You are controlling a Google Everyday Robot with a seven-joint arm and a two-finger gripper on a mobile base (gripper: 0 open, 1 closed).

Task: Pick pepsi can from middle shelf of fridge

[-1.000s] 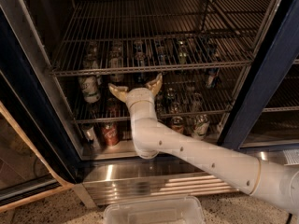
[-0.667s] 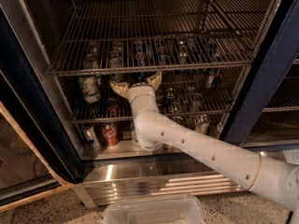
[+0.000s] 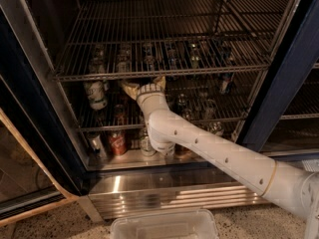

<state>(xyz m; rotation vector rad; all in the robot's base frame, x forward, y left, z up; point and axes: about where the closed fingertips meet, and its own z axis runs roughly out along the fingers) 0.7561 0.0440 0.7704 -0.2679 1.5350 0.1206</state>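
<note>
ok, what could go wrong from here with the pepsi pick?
1. The tool sits open just under the upper rack's front bar; lifting could hit it.
2. The white-and-green can stands close beside it; a sideways move could tip it.
3. I cannot make out the pepsi can among the dark cans, so a wrong grab is possible.

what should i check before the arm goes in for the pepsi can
1. Fridge open at the front: ok.
2. Tool at middle shelf level, just under the upper rack front bar: ok.
3. Tool open: ok.
4. Pepsi can seen ahead of the tool: cannot tell.
5. White-and-green can left of the tool, apart from it: ok.
</note>
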